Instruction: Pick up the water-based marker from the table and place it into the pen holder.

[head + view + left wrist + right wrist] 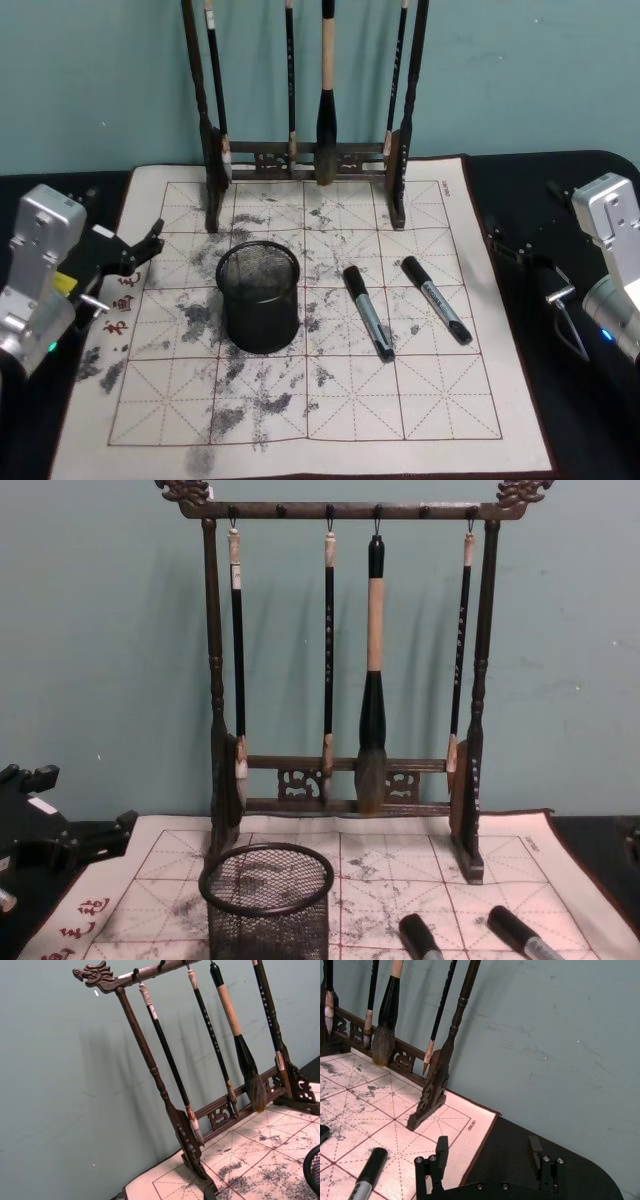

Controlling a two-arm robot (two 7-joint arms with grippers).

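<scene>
Ink-stained mat (420, 400) on blk table (565, 425), teal wall (520, 70) behind; L gripper (140, 250), R gripper (488, 1144) spread.

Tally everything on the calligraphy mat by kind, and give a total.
Water-based markers: 2
Black mesh pen holder: 1
Wooden brush rack: 1
Hanging calligraphy brushes: 4
Total: 8
Not counted: left gripper and right gripper, idle at the mat's sides.

Red characters (114, 326) on mat (450, 400): unreadable.
</scene>
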